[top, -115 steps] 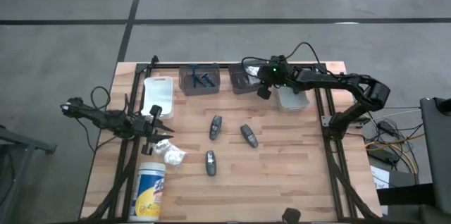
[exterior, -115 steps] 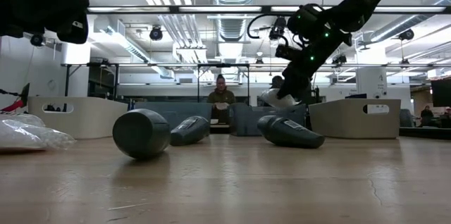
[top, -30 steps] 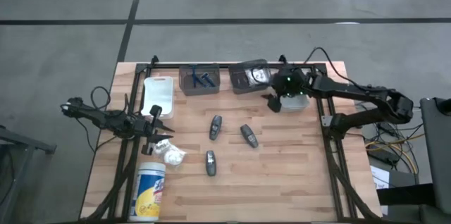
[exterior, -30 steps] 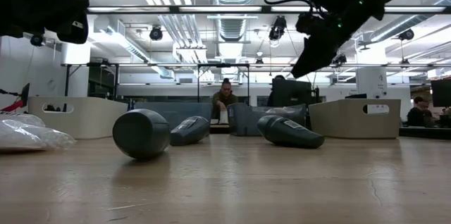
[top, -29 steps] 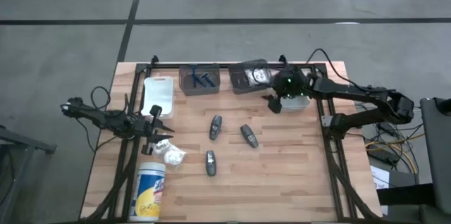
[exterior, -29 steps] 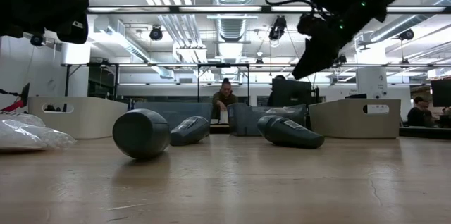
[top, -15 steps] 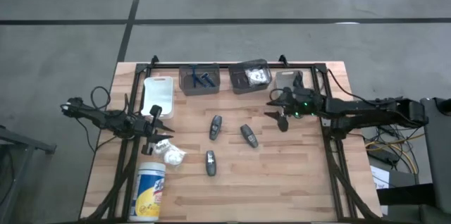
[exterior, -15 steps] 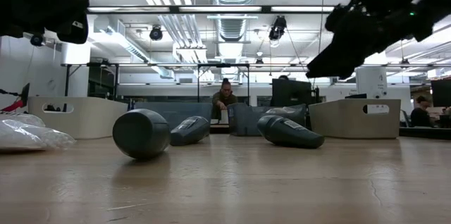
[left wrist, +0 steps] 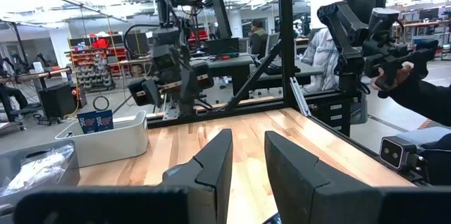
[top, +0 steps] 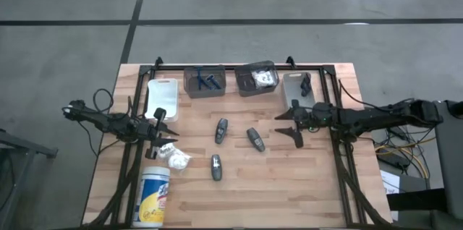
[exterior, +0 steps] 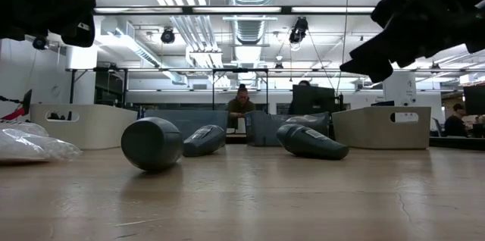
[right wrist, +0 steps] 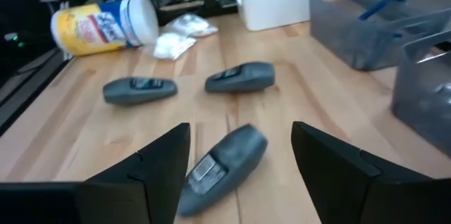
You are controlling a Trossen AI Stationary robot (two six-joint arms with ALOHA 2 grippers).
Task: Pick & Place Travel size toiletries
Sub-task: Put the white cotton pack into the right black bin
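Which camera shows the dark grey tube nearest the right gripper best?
The right wrist view: the dark grey tube lies large between the open right gripper fingers, its label visible. The high view shows it small, left of that gripper. The low view shows it side-on. The left wrist view misses it.

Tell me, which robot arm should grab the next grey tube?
Probably the right. Its open right gripper points at the nearest grey tube, which sits between its fingers in the right wrist view. The left gripper waits at the table's left edge beside the white packets, farther from that tube.
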